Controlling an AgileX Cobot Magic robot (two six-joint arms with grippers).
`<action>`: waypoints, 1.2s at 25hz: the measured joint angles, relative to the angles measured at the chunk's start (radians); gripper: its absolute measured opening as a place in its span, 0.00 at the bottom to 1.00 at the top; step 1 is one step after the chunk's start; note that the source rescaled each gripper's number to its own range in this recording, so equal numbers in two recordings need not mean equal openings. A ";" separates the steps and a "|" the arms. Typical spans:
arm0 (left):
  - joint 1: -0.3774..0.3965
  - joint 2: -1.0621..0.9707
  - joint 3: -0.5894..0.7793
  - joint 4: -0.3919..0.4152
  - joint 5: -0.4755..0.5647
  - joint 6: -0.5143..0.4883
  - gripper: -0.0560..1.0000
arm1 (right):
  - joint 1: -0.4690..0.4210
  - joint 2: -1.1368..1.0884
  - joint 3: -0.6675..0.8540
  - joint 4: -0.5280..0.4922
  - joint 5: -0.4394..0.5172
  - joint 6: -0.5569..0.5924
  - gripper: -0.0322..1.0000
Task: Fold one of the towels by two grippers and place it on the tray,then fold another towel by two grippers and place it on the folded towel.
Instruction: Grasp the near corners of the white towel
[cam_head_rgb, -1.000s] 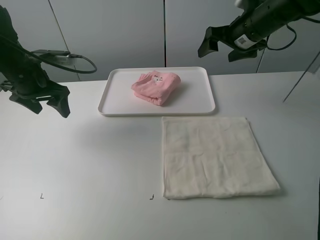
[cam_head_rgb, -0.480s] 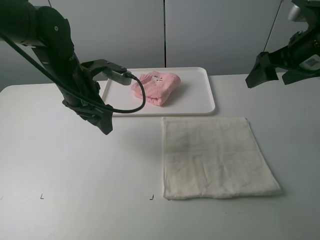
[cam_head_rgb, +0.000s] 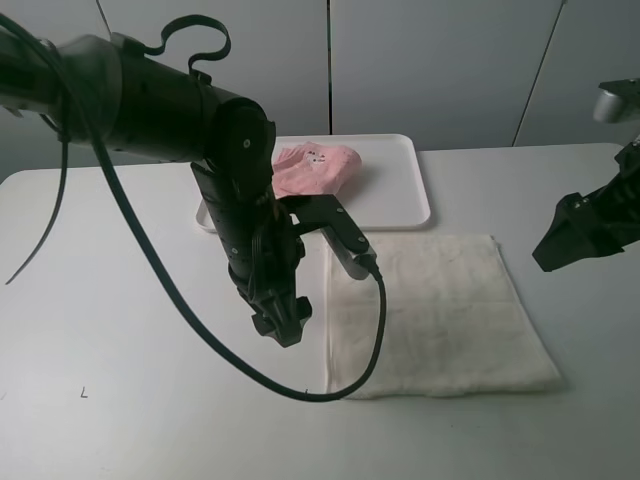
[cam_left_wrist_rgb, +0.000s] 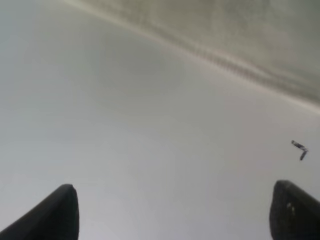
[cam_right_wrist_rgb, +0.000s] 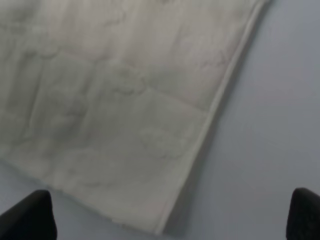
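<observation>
On the plain white surface (cam_head_rgb: 120, 420), before pale grey wall panels (cam_head_rgb: 430, 70), the white tray (cam_head_rgb: 412, 205) carries the folded pink towel (cam_head_rgb: 318, 168). The cream-white towel (cam_head_rgb: 440, 310) lies flat just in front of the tray. The left tool (cam_head_rgb: 280, 325) hangs just beside that towel's left edge and the right tool (cam_head_rgb: 557, 247) near its right edge, both wide open and holding nothing.

Robot lab, white table (cam_head_rgb: 120, 430), corner marks (cam_head_rgb: 84, 393), grey wall panels (cam_head_rgb: 430, 60)

White table (cam_head_rgb: 140, 420), pale grey wall panels (cam_head_rgb: 440, 70), dark vertical seam (cam_head_rgb: 329, 60)
</observation>
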 joint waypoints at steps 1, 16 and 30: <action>-0.015 0.003 -0.008 0.002 0.000 0.005 0.98 | 0.000 0.000 0.007 -0.003 0.009 -0.050 1.00; -0.182 0.072 -0.052 0.034 -0.027 0.071 0.98 | 0.000 0.002 0.022 -0.004 0.088 -0.917 1.00; -0.264 0.159 -0.079 0.061 0.008 0.018 0.98 | 0.071 0.032 0.116 -0.014 0.011 -0.993 1.00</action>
